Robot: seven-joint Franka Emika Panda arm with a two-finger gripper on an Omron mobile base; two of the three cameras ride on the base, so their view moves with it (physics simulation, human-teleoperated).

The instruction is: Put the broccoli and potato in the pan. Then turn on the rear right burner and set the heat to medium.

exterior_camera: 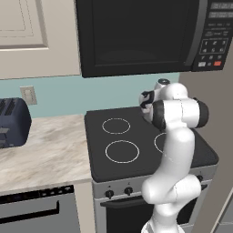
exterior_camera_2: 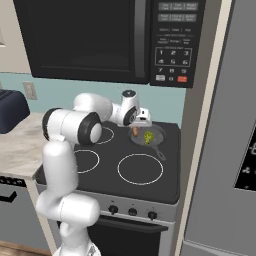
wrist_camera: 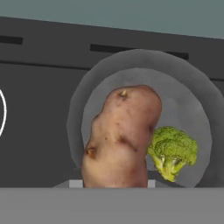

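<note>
Between the closed jaws of the gripper sits the potato. Just past them, the broccoli lies in the pan.

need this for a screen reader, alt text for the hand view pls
A brown potato held upright in the shut gripper hangs over a round grey pan on a black stovetop. A green broccoli floret lies in the pan beside it.

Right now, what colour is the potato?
Orange-brown with darker spots; the potato shows best in the hand view.
</note>
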